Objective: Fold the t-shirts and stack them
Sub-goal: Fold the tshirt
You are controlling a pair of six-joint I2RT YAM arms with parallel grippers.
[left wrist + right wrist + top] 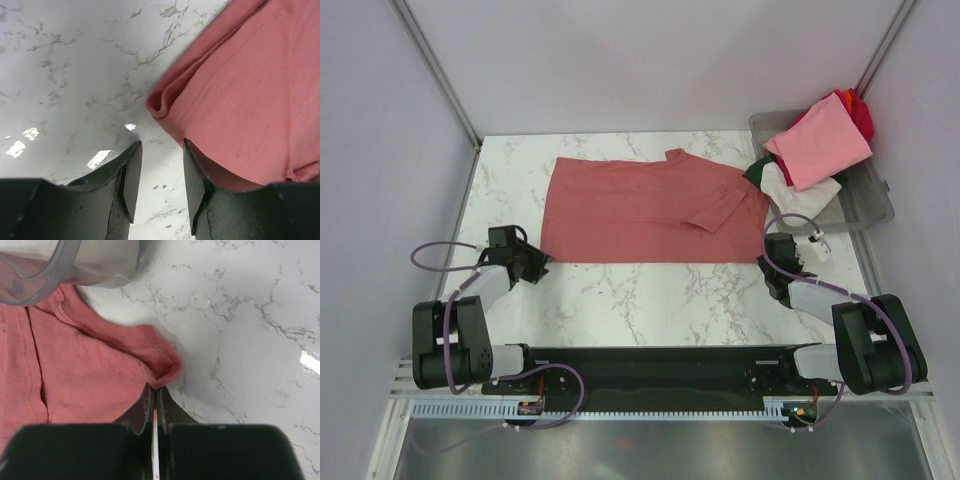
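The dusty brick-red t-shirt (640, 210) lies spread flat on the marble table, with one sleeve folded in at the right. My left gripper (535, 265) is open and empty. Its jaws stand just short of the shirt's near left corner, which is curled up in the left wrist view (157, 105), and the right finger (192, 170) lies against the hem. My right gripper (767, 262) is shut on the shirt's near right corner (165, 372), with the cloth pinched at the fingertips. A light pink shirt (818, 140), a bright red one (860, 110), a white one (800, 192) and a dark green one (755, 172) lie piled in the tub.
The clear grey plastic tub (870, 215) stands at the back right, just beyond my right gripper. Its rim (45, 270) overhangs the shirt in the right wrist view. Bare marble (650, 300) lies between the shirt's near hem and the arm bases.
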